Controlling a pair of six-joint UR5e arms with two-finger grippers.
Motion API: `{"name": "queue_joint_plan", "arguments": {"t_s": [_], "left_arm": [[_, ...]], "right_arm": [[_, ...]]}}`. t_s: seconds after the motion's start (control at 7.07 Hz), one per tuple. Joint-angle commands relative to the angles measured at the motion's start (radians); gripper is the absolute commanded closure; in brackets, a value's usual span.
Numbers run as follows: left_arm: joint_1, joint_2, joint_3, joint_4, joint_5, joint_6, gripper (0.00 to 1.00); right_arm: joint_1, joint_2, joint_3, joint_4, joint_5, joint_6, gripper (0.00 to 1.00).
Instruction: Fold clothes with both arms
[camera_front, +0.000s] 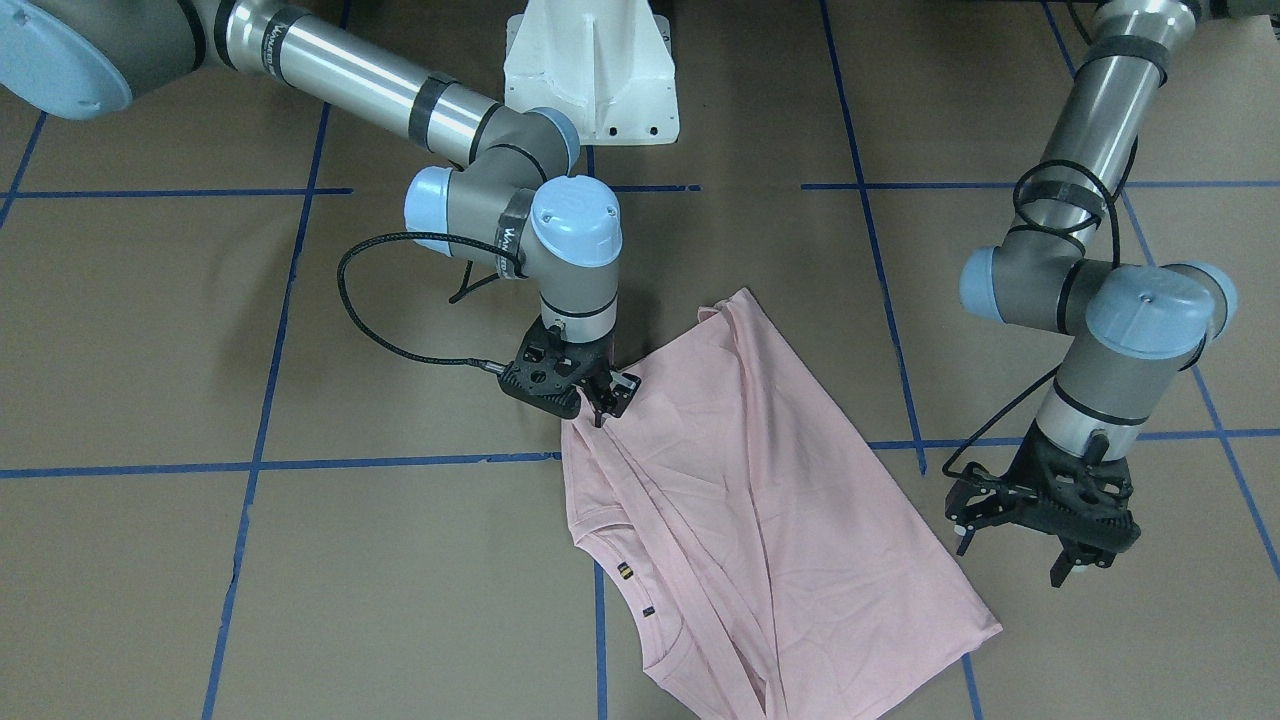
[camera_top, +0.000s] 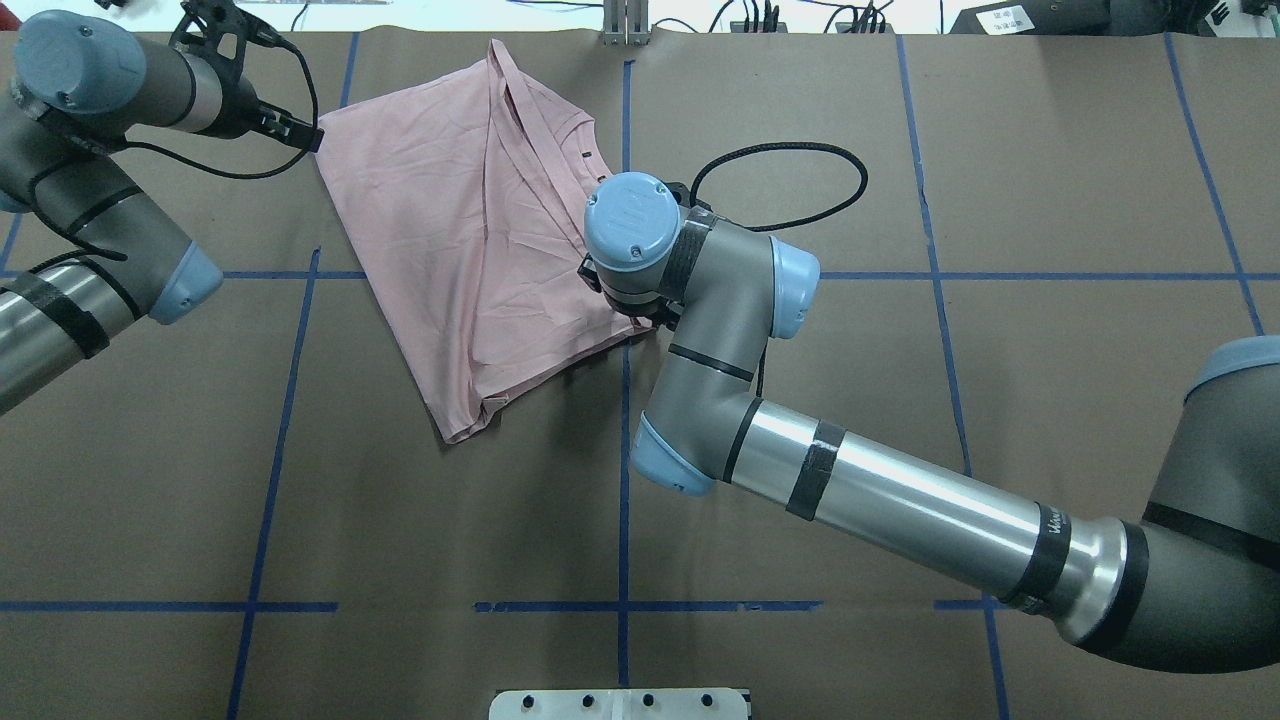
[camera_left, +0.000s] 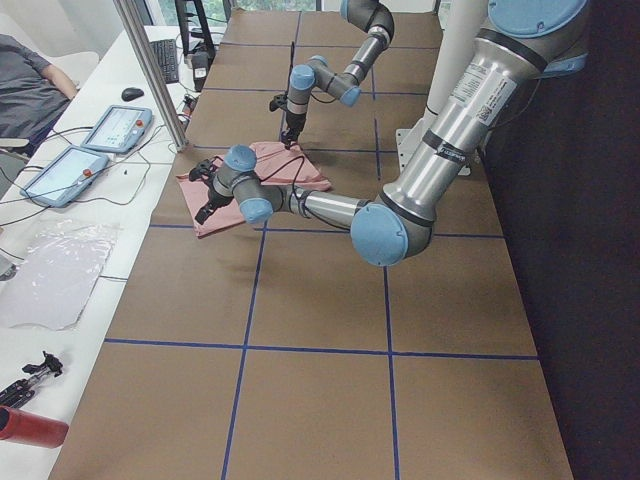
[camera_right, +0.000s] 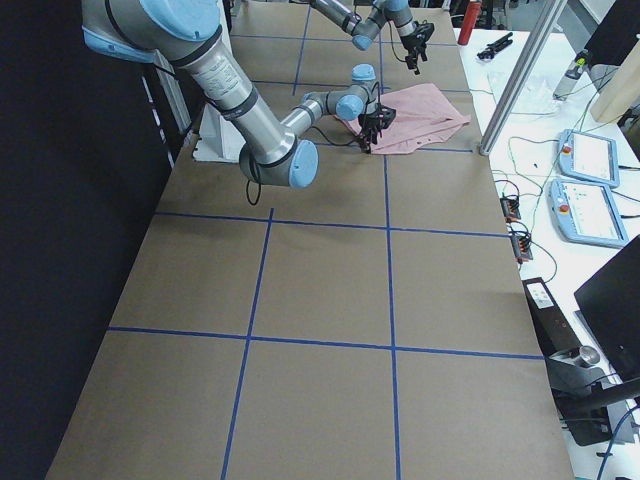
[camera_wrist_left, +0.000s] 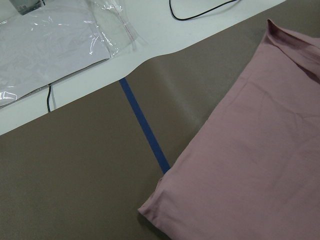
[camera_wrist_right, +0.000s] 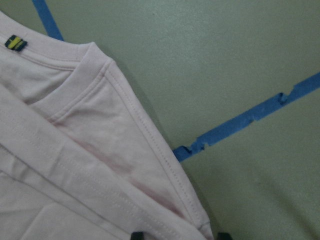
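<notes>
The pale pink T-shirt (camera_front: 760, 500) (camera_top: 450, 230) lies folded lengthways on the brown table, plain side up, with no print showing. Its ribbed collar (camera_wrist_right: 85, 65) and a small tag (camera_front: 625, 571) sit at the edge nearest my right arm. My right gripper (camera_front: 610, 398) is low over that edge and open. Its fingertips (camera_wrist_right: 136, 235) straddle the shirt's shoulder edge (camera_wrist_right: 165, 165). In the overhead view the right wrist hides this gripper. My left gripper (camera_front: 1015, 552) (camera_top: 295, 125) hangs open and holds nothing, just off the shirt's far corner (camera_wrist_left: 150, 210).
The white pedestal base (camera_front: 590, 70) stands behind the shirt. Blue tape lines (camera_top: 622, 480) grid the table. A white bench along the far edge carries a plastic sheet (camera_wrist_left: 50, 40), cables and two tablets (camera_left: 115, 127). A seated person (camera_left: 30, 90) is at that bench.
</notes>
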Motion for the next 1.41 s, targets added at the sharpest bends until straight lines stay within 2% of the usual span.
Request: {"name": "queue_joint_plan", "arguments": {"t_s": [0.0,0.14,0.57,0.71,0.85,1.13,1.27], "left_arm": [[0.000,0.002,0.000,-0.001,0.000,0.000,0.00],[0.000,0.004,0.000,-0.003,0.000,0.000,0.00],[0.000,0.004,0.000,-0.003,0.000,0.000,0.00],[0.000,0.004,0.000,-0.004,0.000,0.000,0.00],[0.000,0.004,-0.008,-0.003,0.000,0.000,0.00],[0.000,0.002,-0.018,-0.001,0.000,-0.002,0.00],[0.000,0.002,-0.029,0.000,-0.002,-0.002,0.00]], "right_arm": [[-0.010,-0.004,0.000,-0.005,-0.011,0.003,0.76],[-0.012,-0.002,0.000,-0.025,-0.024,0.003,1.00],[-0.007,-0.005,0.018,-0.033,-0.025,0.002,1.00],[0.000,-0.016,0.055,-0.048,-0.023,0.000,1.00],[0.002,-0.044,0.116,-0.066,-0.023,0.000,1.00],[0.000,-0.235,0.393,-0.088,-0.026,0.002,1.00],[-0.036,-0.313,0.532,-0.131,-0.050,0.006,1.00]]}}
